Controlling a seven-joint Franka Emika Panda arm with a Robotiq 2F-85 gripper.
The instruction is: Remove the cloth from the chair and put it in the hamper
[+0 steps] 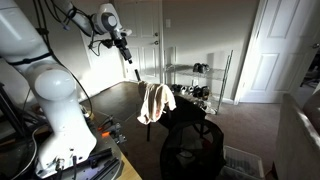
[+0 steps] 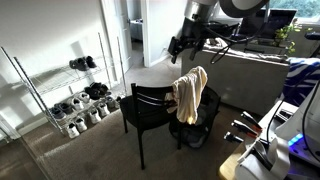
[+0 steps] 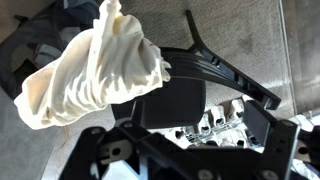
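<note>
Pincer (image 1: 129, 58) is small and dark in both exterior views; how far it is open cannot be told. It hangs above the chair (image 2: 150, 105), apart from the cloth (image 3: 95, 65), with nothing seen in its grip. In the wrist view its parts lie in shadow, cut off at the lower edge. The cream cloth is draped over the black chair's backrest. Hamper (image 1: 195, 145) stands just beside the chair, dark, its outline hard to make out.
</note>
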